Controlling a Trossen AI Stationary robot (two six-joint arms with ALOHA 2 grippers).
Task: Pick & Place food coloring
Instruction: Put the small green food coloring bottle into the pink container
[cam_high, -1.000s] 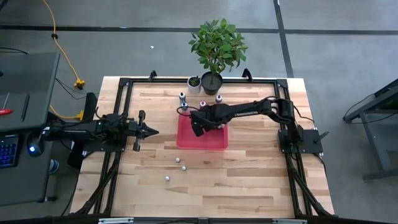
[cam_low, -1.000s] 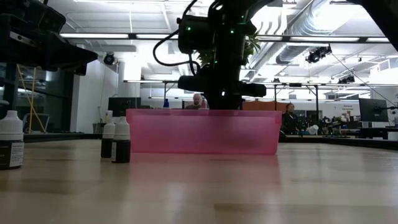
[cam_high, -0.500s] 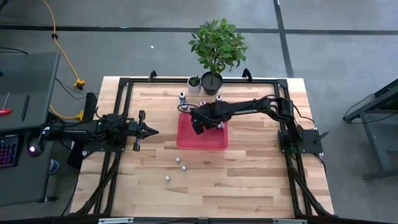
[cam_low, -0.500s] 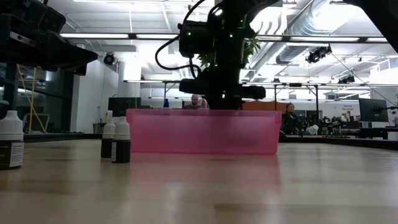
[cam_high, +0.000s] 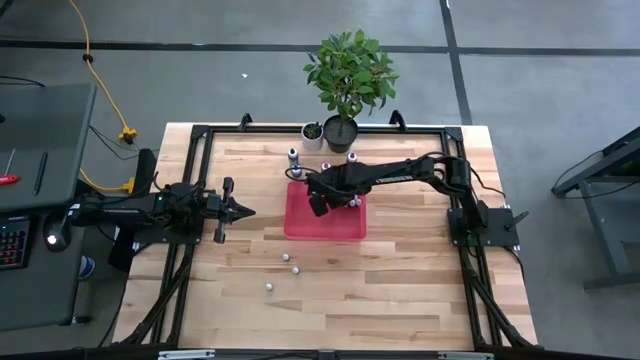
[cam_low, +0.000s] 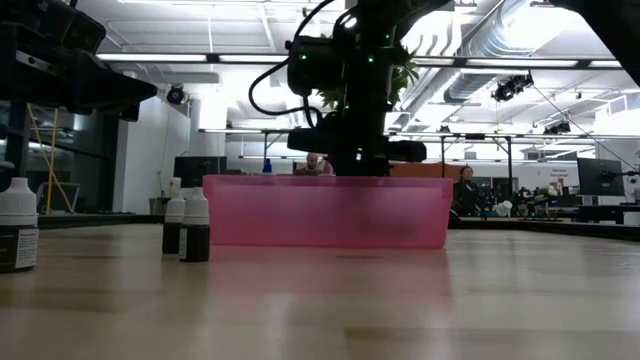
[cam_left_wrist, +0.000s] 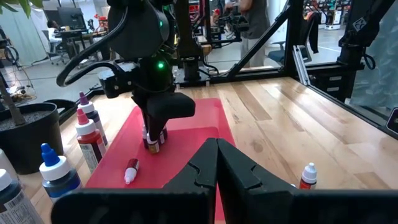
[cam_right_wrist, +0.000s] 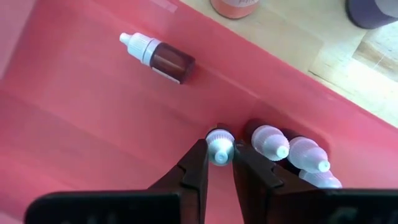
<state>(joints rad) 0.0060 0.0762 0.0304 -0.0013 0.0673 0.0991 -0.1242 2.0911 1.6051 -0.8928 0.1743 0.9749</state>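
The right claw (cam_right_wrist: 219, 163) hangs over the red tray (cam_high: 325, 230), clenched on the white cap of a food coloring bottle (cam_right_wrist: 219, 149). The bottle stands upright, straight below the claw, beside three standing bottles (cam_right_wrist: 289, 152). The left claw (cam_high: 243, 210) waits well apart, with its fingers pressed together.

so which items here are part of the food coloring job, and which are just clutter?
Job:
- small white-capped bottle pinched by the right gripper
- dark bottle lying in the translucent red plastic tray
- red tray
- loose bottles on the wooden table

Clutter:
- leafy potted plant
- small white pot
- idle left gripper
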